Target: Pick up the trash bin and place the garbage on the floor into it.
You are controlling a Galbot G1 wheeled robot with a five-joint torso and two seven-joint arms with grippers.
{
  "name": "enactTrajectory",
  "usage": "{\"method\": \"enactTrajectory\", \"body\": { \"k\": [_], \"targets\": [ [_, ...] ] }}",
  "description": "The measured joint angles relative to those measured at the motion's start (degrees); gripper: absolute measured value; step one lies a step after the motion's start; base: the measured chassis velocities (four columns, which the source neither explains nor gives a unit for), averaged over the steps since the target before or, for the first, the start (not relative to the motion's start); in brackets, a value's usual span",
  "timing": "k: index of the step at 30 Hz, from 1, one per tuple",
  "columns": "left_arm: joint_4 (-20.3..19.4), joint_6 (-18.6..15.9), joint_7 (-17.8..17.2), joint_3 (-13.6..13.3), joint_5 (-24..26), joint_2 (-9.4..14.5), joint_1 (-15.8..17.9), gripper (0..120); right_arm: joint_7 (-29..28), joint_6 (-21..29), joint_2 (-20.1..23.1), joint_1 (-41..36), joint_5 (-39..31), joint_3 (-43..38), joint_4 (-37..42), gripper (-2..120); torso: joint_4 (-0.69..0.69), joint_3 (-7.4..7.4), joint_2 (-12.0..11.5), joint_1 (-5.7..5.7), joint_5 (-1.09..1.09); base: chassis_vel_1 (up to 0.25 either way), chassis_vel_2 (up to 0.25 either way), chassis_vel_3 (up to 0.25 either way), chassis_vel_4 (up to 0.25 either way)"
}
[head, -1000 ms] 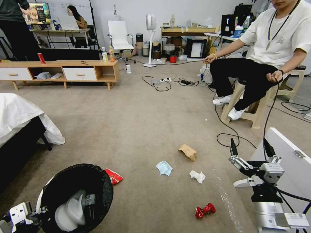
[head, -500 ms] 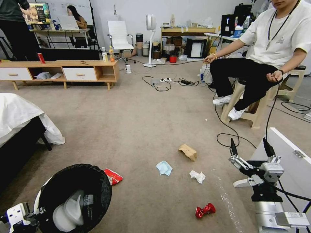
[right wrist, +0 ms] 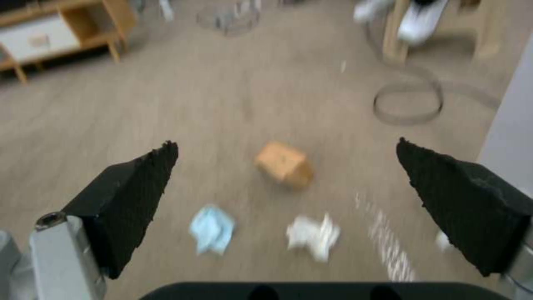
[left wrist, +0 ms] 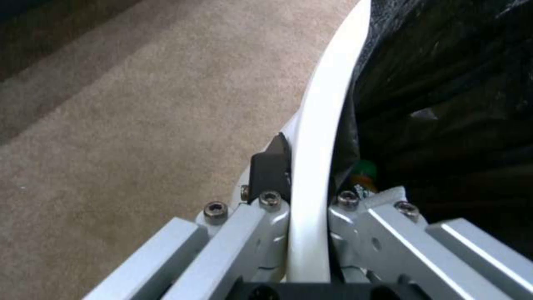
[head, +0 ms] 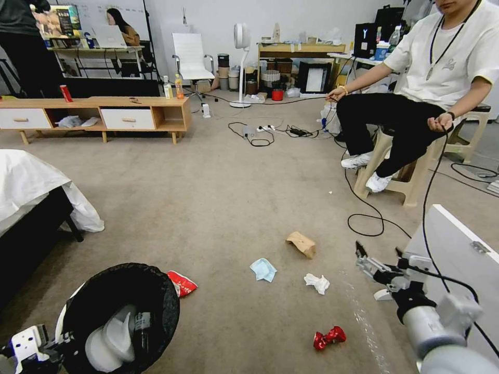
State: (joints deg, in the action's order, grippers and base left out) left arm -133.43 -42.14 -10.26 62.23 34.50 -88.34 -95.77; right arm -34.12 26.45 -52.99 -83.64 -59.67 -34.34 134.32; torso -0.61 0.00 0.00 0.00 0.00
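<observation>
We are gripping the trash bin (head: 122, 317) by its white rim with our left gripper (left wrist: 302, 196), mouth opening upward, near the floor (head: 218, 208)'s front-left edge in the head view. Our right gripper (head: 378, 254) is hovering with fingers spread wide, aiming toward the brown paper bag (head: 301, 243), whose long axis is running diagonally, with the mask (head: 263, 269), tissue (head: 317, 283) and crushed can (head: 329, 337) lying nearby.

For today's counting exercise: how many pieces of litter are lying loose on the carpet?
5. A snack packet beside the trash bin, a blue mask, a white tissue, a brown paper bag and a crushed red can. The bin may hide more.
</observation>
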Motion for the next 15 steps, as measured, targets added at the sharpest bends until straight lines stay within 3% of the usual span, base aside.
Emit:
{"method": "enactTrajectory", "body": {
  "k": [1, 3, 4, 7, 15],
  "targets": [
    [0.0, 0.0, 0.0, 0.0, 0.0, 0.0, 0.0, 2, 0.0, 0.0, 0.0, 0.0, 0.0, 0.0, 0.0, 100, 0.0, 0.0, 0.0, 0.0, 0.0, 0.0, 0.0, 0.0, 0.0],
    [0.3, 0.0, 0.1, 0.0, 0.0, 0.3, 0.1, 2, -3.9, 4.4, 0.7, 1.4, -8.7, 0.2, -0.2, 100, -0.01, 0.0, 0.0, 0.0, 0.01, 0.0, 0.0, 0.0, 0.0],
    [0.3, 0.0, 0.1, 0.0, 0.0, 0.3, 0.1, 2, -3.9, 4.4, 0.7, 1.4, -8.7, 0.2, -0.2, 100, -0.01, 0.0, 0.0, 0.0, 0.01, 0.0, 0.0, 0.0, 0.0],
    [0.6, 0.0, 0.2, 0.4, 0.4, 0.8, 0.2, 2, -8.9, 8.7, 0.7, 2.2, -18.3, 0.6, -0.9, 100, -0.01, 0.0, 0.0, 0.0, 0.0, 0.0, 0.0, 0.0, 0.0],
    [1.1, 0.0, 0.2, 0.5, 0.6, 1.1, 0.5, 2, -13.5, 9.9, 0.2, 2.1, -24.8, 1.4, -2.9, 100, -0.02, 0.0, 0.0, 0.0, 0.0, 0.0, 0.0, 0.0, 0.0]
  ]
}}
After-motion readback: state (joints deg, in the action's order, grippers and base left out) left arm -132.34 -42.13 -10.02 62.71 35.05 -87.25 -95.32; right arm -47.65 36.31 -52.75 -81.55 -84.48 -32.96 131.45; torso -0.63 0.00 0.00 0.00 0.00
